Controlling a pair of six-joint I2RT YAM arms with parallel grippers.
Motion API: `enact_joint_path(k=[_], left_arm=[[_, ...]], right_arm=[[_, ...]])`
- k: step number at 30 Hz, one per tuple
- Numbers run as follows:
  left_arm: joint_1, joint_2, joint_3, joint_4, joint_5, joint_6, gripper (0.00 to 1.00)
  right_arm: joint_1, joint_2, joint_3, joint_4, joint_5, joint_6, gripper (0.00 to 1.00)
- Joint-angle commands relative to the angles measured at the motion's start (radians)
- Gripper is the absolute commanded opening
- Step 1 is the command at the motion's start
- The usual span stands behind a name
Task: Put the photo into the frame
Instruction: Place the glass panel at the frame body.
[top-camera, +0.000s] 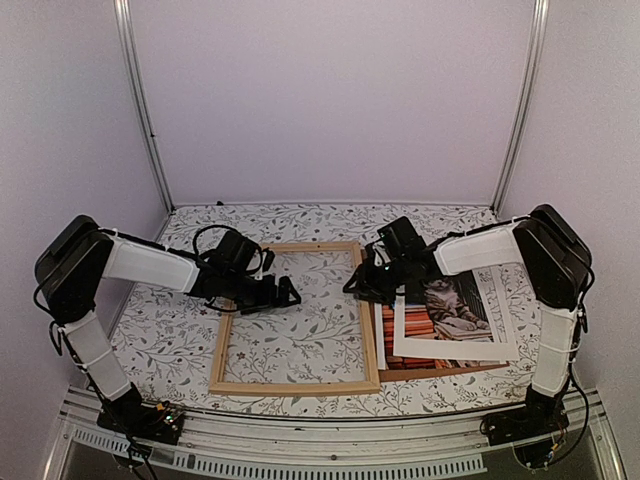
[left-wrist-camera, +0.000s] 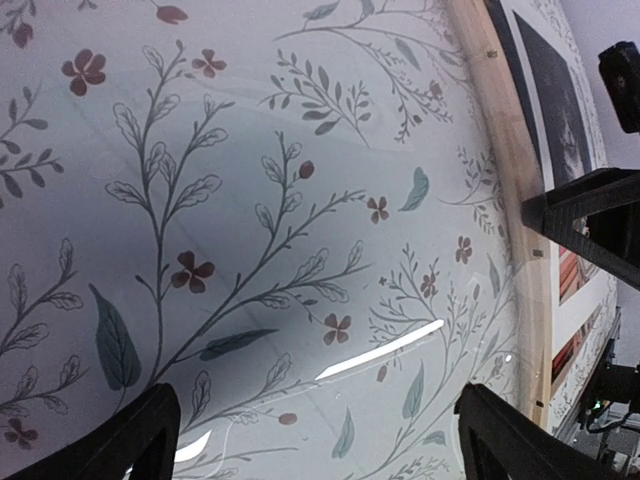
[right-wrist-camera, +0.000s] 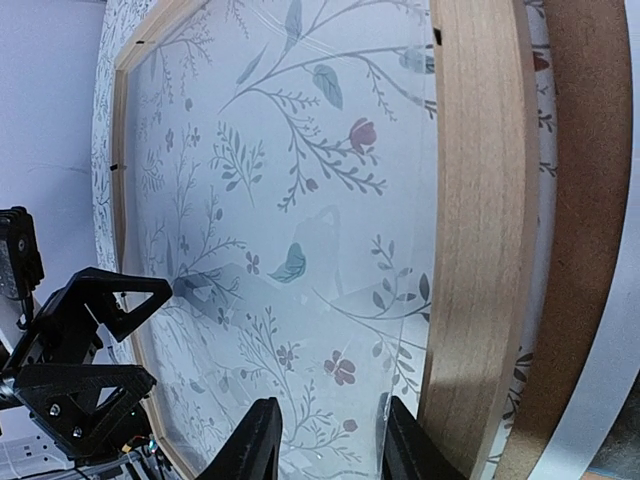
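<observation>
Grippers both hang over the thin rectangular frame of light natural wood (top-camera: 295, 387), which lies flat on the floral-patterned table (top-camera: 165, 335). The left gripper (top-camera: 290, 295) is above the frame's left half, spread wide and holding nothing. The right gripper (top-camera: 352, 285) is at the frame's right rail, its fingers narrowly apart with nothing visibly held. The rectangular colour photo of a grey tabby cat among red and orange books (top-camera: 452, 305) lies just right of the frame, on a plain brown board (top-camera: 440, 371).

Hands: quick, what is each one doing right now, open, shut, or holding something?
Left hand: wide open, empty, over the frame.
Right hand: partly open, nothing visibly held.
</observation>
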Motion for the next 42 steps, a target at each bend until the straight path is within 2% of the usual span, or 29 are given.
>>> enact_joint_path(k=[1,17,24,29,34,40,42], left_arm=[[-0.011,-0.009,-0.010,-0.029,-0.011,0.004,0.99],[-0.011,-0.021,0.017,-0.044,-0.012,0.010,0.99],[-0.011,-0.088,0.039,-0.033,-0.037,0.032,0.99],[-0.010,-0.177,0.043,-0.053,-0.126,0.062,1.00],[-0.009,-0.249,0.047,-0.105,-0.223,0.092,1.00],[-0.010,-0.310,0.050,-0.109,-0.212,0.158,1.00],[-0.013,-0.315,0.054,-0.109,-0.194,0.173,1.00]], right_arm=[[0.007,-0.057,0.033,-0.046,0.055,-0.037,0.35],[0.007,-0.116,0.061,-0.147,0.177,-0.109,0.36],[0.005,-0.149,0.067,-0.201,0.245,-0.180,0.39],[0.007,-0.164,0.062,-0.238,0.259,-0.245,0.54],[-0.007,-0.205,0.034,-0.292,0.341,-0.274,0.69],[-0.094,-0.293,-0.042,-0.368,0.476,-0.313,0.86],[-0.138,-0.333,-0.091,-0.381,0.502,-0.327,0.88]])
